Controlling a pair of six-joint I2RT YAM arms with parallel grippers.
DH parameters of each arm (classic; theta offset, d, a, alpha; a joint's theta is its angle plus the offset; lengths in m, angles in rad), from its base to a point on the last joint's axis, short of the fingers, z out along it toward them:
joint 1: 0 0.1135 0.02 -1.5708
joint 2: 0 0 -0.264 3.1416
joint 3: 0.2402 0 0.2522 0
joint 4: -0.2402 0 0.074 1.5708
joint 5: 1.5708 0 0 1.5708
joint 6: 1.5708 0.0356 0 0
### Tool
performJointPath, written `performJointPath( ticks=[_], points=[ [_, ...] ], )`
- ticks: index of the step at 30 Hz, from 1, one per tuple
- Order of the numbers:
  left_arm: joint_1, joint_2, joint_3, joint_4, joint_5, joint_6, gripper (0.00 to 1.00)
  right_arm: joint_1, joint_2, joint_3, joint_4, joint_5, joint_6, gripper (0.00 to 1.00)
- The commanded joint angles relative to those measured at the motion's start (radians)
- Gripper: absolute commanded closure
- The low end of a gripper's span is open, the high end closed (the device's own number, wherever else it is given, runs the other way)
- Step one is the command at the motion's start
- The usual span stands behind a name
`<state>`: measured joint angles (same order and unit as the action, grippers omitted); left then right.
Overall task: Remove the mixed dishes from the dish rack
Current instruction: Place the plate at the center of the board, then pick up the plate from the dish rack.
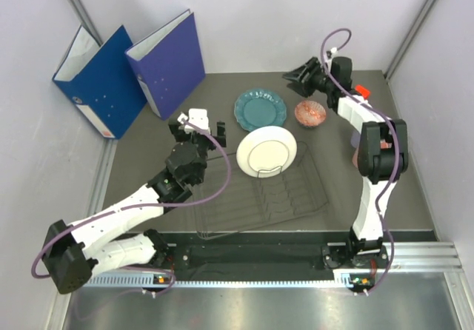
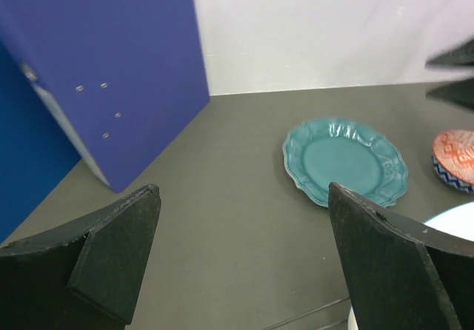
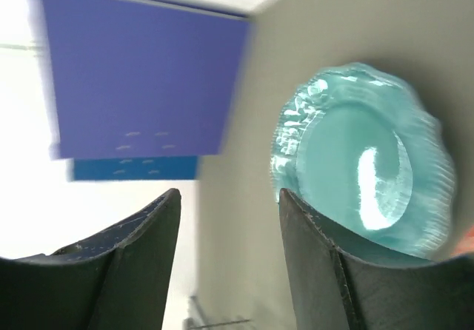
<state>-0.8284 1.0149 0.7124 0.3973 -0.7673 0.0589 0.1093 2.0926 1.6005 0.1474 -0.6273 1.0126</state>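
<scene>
The top camera looked down over the whole bench (image 1: 422, 189); both wrist cameras sat low and close. All shared the teal plate (image 1: 260, 109) and binders (image 1: 104, 86).

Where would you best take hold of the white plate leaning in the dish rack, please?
Pinch the white plate by its free upper rim, coming down from above. It leans in the dish rack, wires crossing its lower edge, so probably only the top rim leaves room for a finger on each face.
</scene>
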Motion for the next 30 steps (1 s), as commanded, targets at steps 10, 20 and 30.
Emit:
performJointPath(
  ticks=[10, 20, 30],
  points=[
    [0.112, 0.131, 0.196, -0.072, 0.618, 0.079, 0.01, 0.056, -0.730, -0.376, 0.428, -0.069, 0.092, 0.44],
    [0.413, 0.270, 0.254, -0.034, 1.333, -0.146, 0.01, 0.230, -1.117, -0.582, 0.061, 0.098, -0.206, 0.44],
    [0.413, 0.467, 0.271, 0.132, 1.705, -0.292, 0.01, 0.267, -1.229, -0.700, 0.018, 0.109, -0.229, 0.44]
  ],
)
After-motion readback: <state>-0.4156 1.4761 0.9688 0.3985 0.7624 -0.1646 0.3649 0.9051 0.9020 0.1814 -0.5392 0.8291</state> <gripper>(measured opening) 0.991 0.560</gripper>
